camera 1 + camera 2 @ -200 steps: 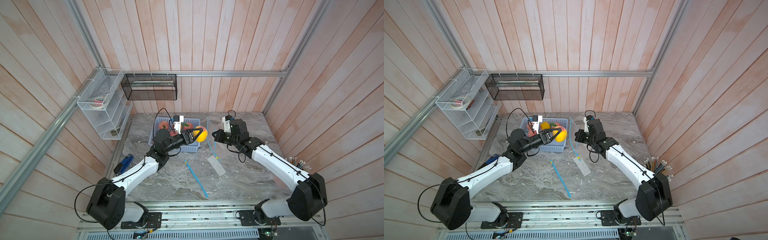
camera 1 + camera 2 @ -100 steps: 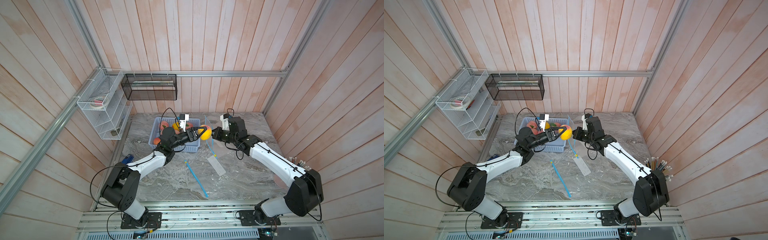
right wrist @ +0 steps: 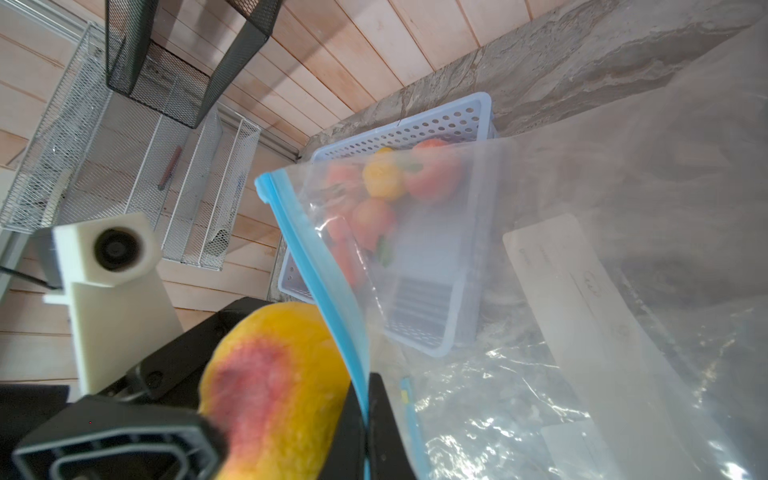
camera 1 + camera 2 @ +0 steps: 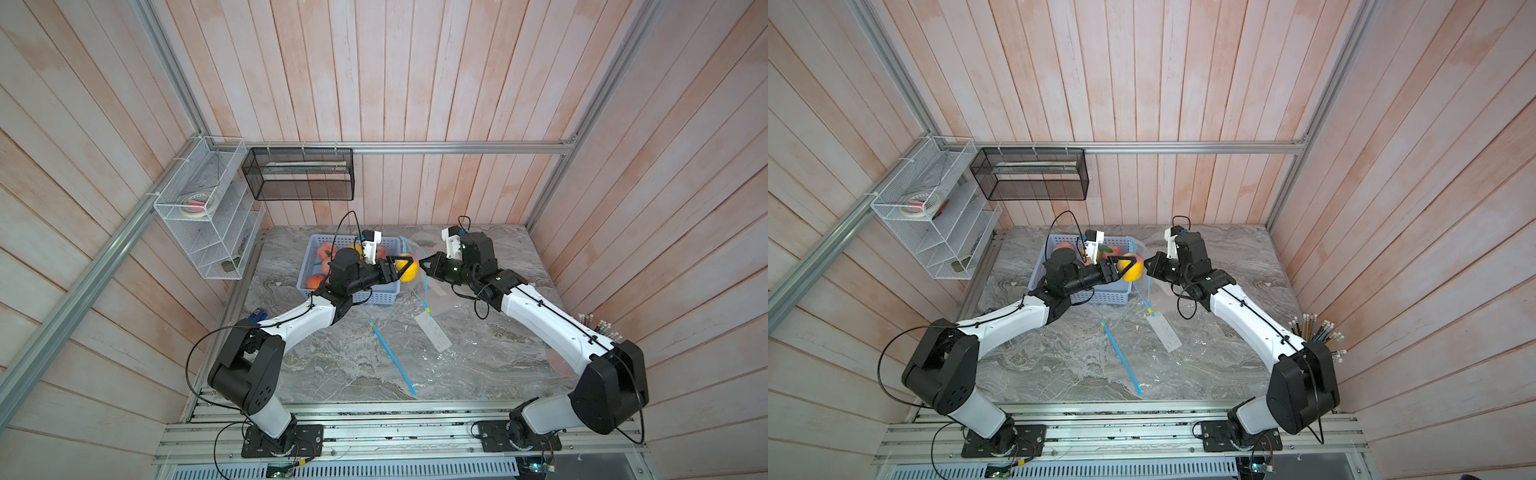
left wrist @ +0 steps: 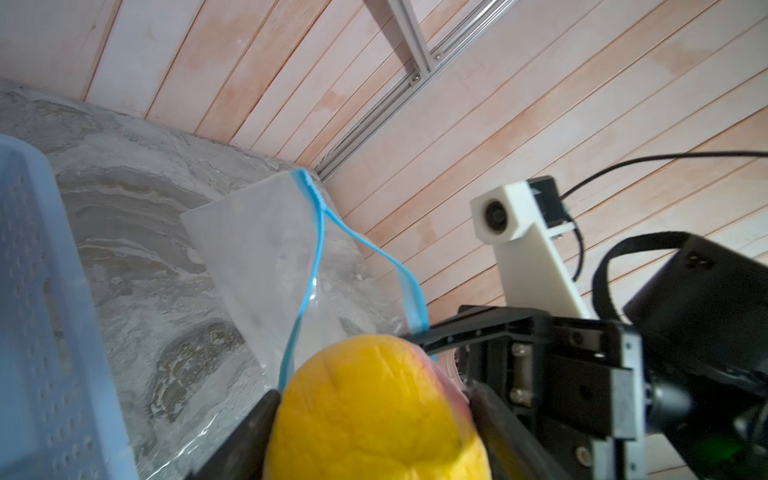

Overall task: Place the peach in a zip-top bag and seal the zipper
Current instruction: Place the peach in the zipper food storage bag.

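My left gripper [image 4: 409, 268] is shut on the peach [image 4: 406, 269], a yellow fruit with a red blush [image 3: 270, 386]; its fingers [image 5: 266, 411] press both sides. The zip-top bag [image 5: 266, 257] is clear with a blue zipper, and its mouth gapes open. My right gripper [image 3: 365, 390] is shut on one zipper rim [image 3: 316, 270] and holds it up. The peach [image 4: 1131, 268] hangs right at the mouth, against the held rim. I cannot tell whether it is past the rim. The bag's body trails down to the table, with a white label [image 4: 432, 334].
A blue basket [image 4: 307, 266] with several more fruits stands just behind the left gripper. A loose blue zipper strip [image 4: 390, 355] with clear plastic lies on the marble table. A white wire shelf [image 4: 208, 216] and a black mesh bin [image 4: 299, 174] hang on the walls. Pencils [image 4: 1316, 328] stand at right.
The left arm has stretched out and carried the peach a little to the right, up to the bag's mouth. The right gripper has shifted slightly left with the rim.
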